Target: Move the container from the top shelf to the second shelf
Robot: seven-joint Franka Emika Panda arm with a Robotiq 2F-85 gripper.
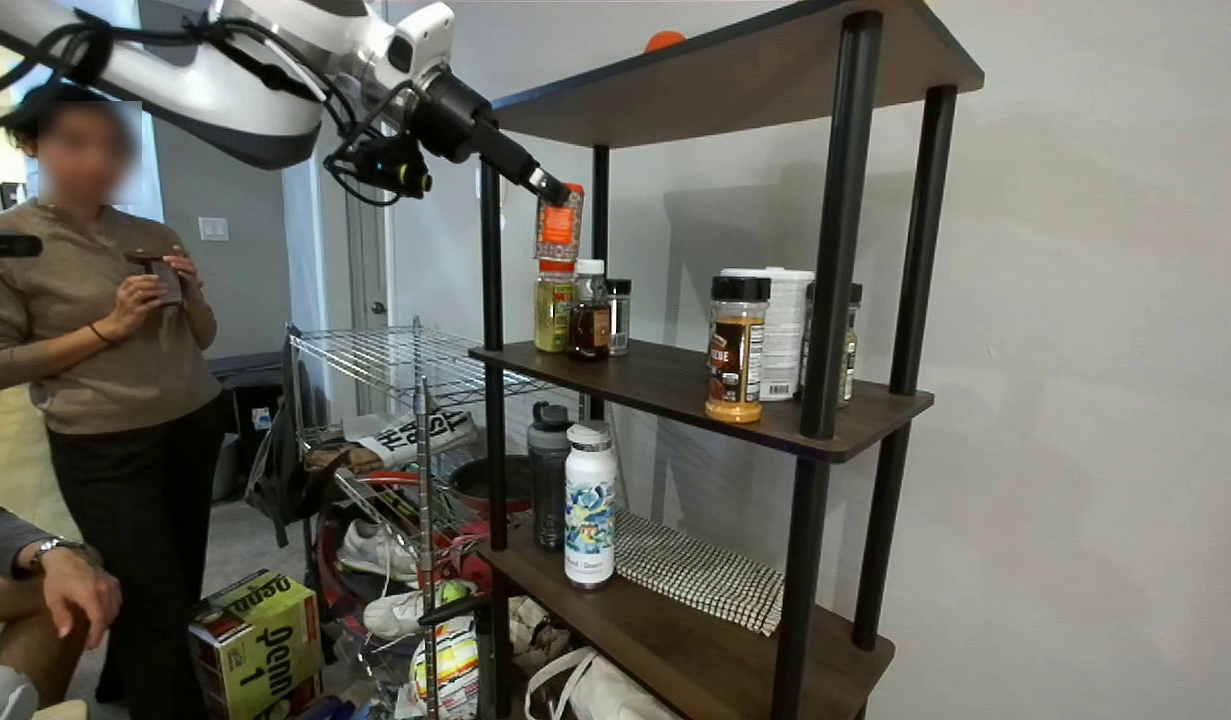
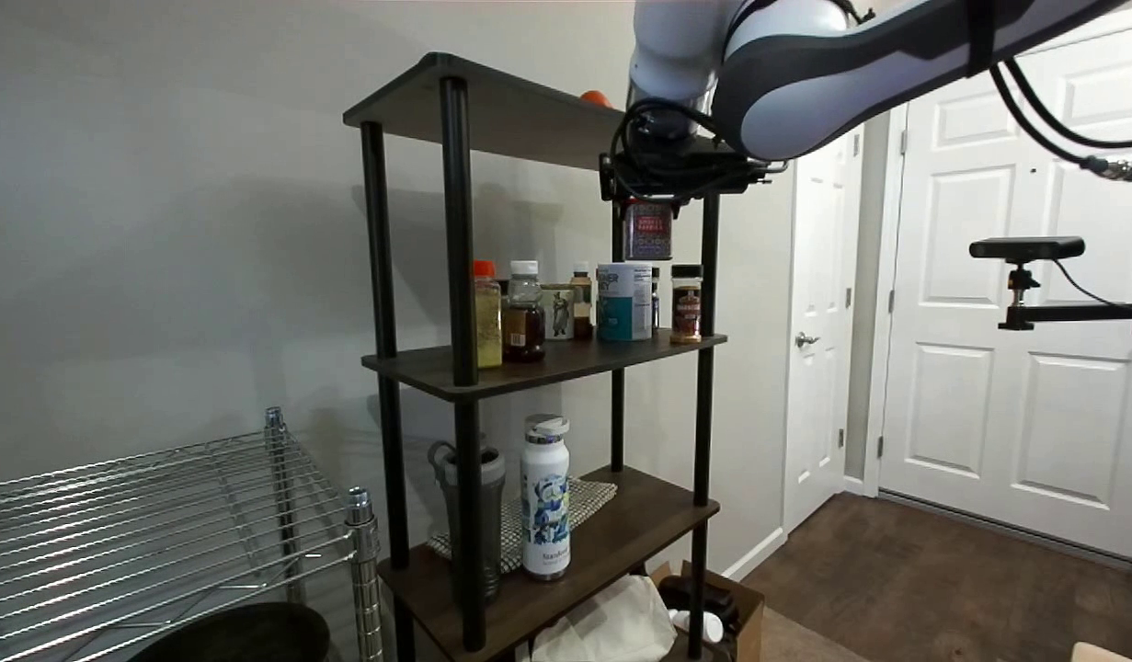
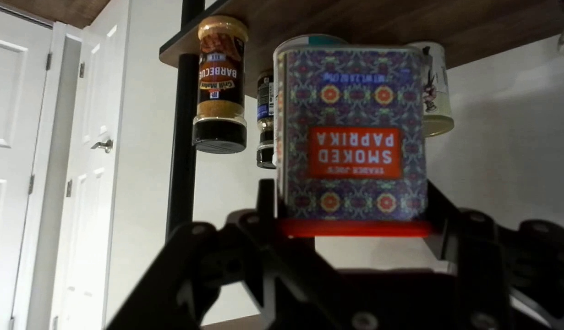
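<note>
- The black two-finger gripper (image 3: 350,197) grips a small box-shaped tin (image 3: 353,107) with a blue-purple patterned face, an orange-red "Smoked Paprika" label and a red lid; its fingers (image 3: 265,199) press the sides near the lid, parted only by the tin's width.
- The tin, the task's container, hangs lid up between two levels of a tall black-posted rack (image 1: 840,240), touching neither board; whether it is over the lower one or in front of it, I cannot tell.
- Above it is the top shelf (image 1: 745,75), a dark brown wooden board; a rounded orange thing (image 1: 665,40), partly hidden, shows over its edge in both exterior views.
- Below is the second shelf (image 1: 660,372), also dark brown wood. At one end stand a red-lidded jar of yellow contents (image 1: 552,310) and a dark amber bottle with a white cap (image 1: 589,325); towards the other, a black-capped "Barbecue" shaker (image 1: 735,350) and a teal-and-white canister (image 2: 625,308).
- The next board down (image 1: 705,640) bears a white bottle with a colourful print (image 1: 590,510), a dark grey bottle (image 1: 548,490) and a black-and-white checked mat (image 1: 690,570).
- Beside the rack is a chrome wire shelving unit (image 2: 161,529).
</note>
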